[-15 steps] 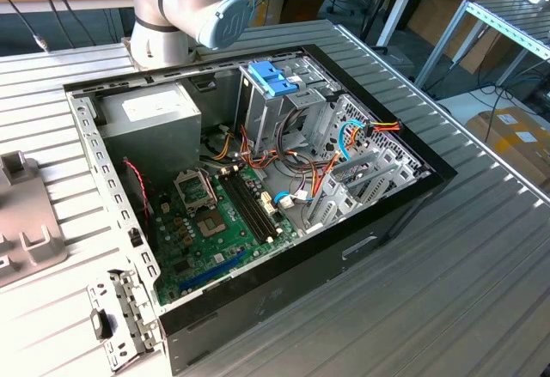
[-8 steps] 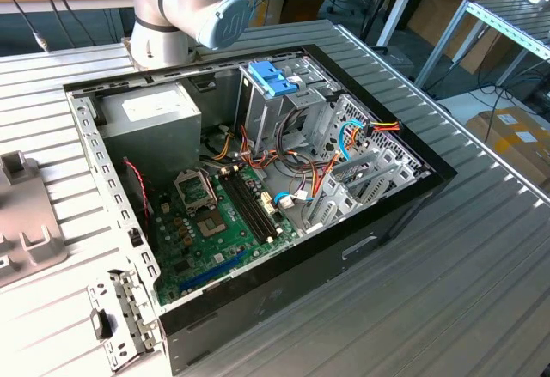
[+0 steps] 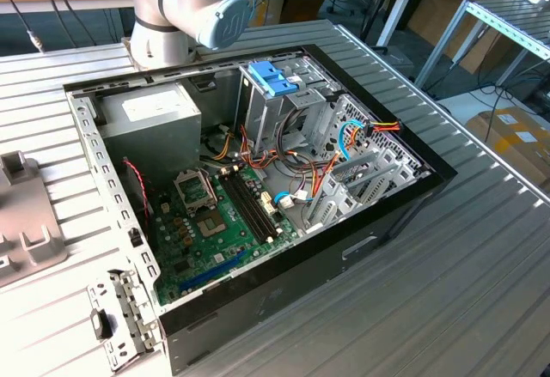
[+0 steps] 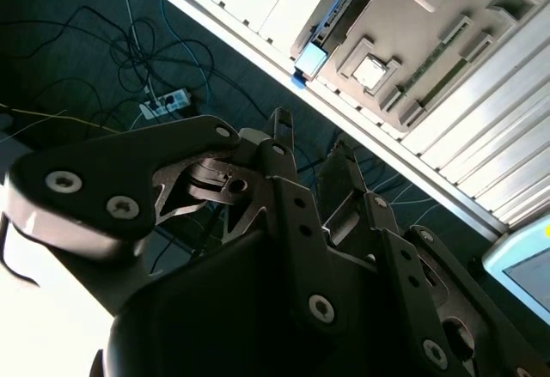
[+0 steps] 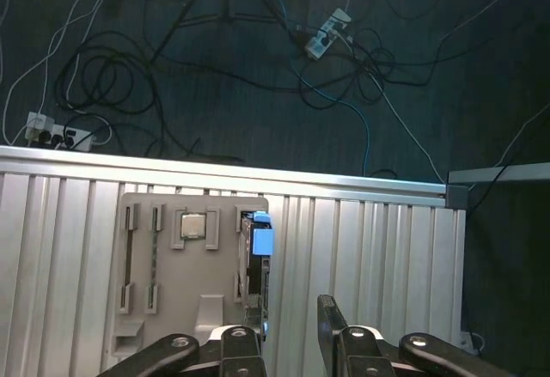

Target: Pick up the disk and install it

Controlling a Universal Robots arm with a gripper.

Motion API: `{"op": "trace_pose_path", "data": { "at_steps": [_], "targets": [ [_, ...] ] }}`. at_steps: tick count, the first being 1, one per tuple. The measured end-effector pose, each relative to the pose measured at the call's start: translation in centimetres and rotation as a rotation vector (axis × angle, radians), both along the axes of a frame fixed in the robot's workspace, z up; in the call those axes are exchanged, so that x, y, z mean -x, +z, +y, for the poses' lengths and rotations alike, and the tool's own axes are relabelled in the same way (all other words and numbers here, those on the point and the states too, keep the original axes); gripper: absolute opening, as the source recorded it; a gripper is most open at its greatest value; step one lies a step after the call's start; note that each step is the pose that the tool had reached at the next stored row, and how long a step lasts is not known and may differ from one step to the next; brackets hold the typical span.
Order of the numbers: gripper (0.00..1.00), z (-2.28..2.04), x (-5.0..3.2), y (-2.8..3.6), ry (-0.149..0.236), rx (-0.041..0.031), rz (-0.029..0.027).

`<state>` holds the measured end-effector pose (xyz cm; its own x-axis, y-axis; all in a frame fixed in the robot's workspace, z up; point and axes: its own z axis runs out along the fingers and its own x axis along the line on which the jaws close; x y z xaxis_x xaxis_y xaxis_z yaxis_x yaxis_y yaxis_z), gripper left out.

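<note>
The disk (image 5: 259, 241) sits on edge in a slot along one side of a grey holder tray (image 5: 206, 274), its light-blue rail showing. The tray lies on the ribbed metal table (image 5: 361, 248). The gripper (image 5: 284, 330) hangs above the disk without touching it, fingers spread and empty. In the exterior view, the open computer case (image 3: 284, 291) lies to the tray's right.

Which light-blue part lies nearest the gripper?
The disk, edge-up in the grey tray by the gripper; the tabbed blue piece sits inside the case.

Green motherboard (image 3: 210, 235), black case (image 3: 284, 295), disk (image 5: 256, 248) rail light blue, ribbed silver table (image 3: 447, 300)
</note>
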<state>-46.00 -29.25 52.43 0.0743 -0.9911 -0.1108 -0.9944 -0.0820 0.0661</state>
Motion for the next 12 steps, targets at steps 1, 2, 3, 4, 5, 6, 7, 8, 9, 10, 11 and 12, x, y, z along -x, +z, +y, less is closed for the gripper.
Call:
{"op": "trace_pose_path", "data": {
  "at_steps": [1,2,3,4,5,6,7,8,9,10,11,12],
  "targets": [
    [0.38,0.00,0.00,0.07,0.000,0.0000,0.0000],
    [0.38,0.00,0.00,0.11,0.000,0.0000,-0.0001],
    [0.38,0.00,0.00,0.18,0.000,0.0000,0.0000],
    [0.38,0.00,0.00,0.23,0.000,0.0000,0.0000],
    [0.38,0.00,0.00,0.30,0.000,0.0000,-0.0001],
    [0.38,0.00,0.00,0.36,0.000,0.0000,0.0000],
    [0.38,0.00,0.00,0.45,0.000,0.0000,-0.0001],
    [0.38,0.00,0.00,0.50,0.000,0.0000,-0.0001],
    [0.38,0.00,0.00,0.56,0.000,0.0000,0.0000],
    [0.38,0.00,-0.01,0.62,0.000,0.0000,0.0000],
    [0.38,0.00,-0.01,0.69,0.000,0.0000,0.0000],
    [0.38,0.00,-0.01,0.79,0.000,0.0000,0.0000]
  ]
}}
